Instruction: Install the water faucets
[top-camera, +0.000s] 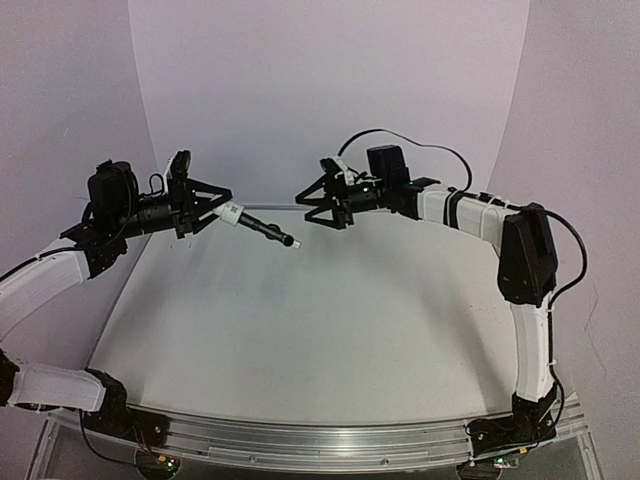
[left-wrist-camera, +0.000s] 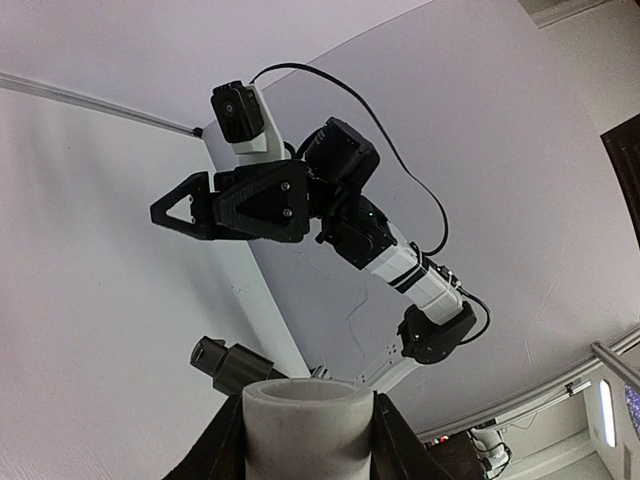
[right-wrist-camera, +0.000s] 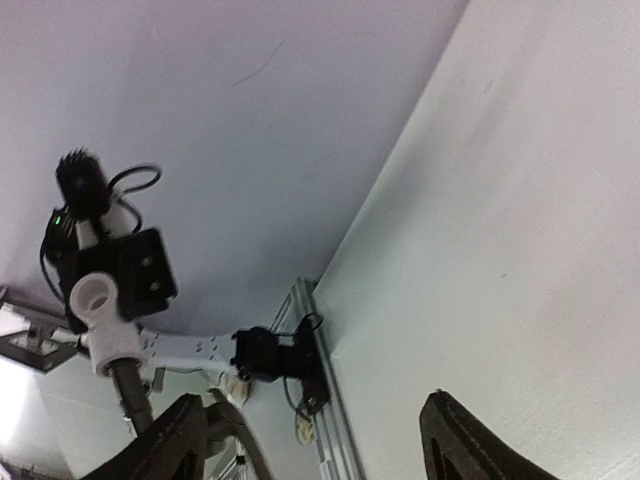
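My left gripper (top-camera: 218, 207) is shut on the white cylindrical fitting (top-camera: 232, 214), held in the air above the table's far left. The black tap (top-camera: 263, 230) sticks out of the fitting toward the right and slightly down. In the left wrist view the fitting (left-wrist-camera: 308, 425) fills the gap between my fingers (left-wrist-camera: 225, 445), and a black part of the tap (left-wrist-camera: 226, 363) shows behind it. My right gripper (top-camera: 318, 207) is open and empty, facing the tap's tip from the right, a short gap away. The right wrist view shows the fitting (right-wrist-camera: 110, 345) and tap (right-wrist-camera: 131, 398) at far left.
The white table (top-camera: 320, 330) lies below both grippers, with a curved white backdrop (top-camera: 330, 90) behind it. A metal rail (top-camera: 320, 440) runs along the near edge by the arm bases. The right arm (left-wrist-camera: 400, 265) crosses the left wrist view.
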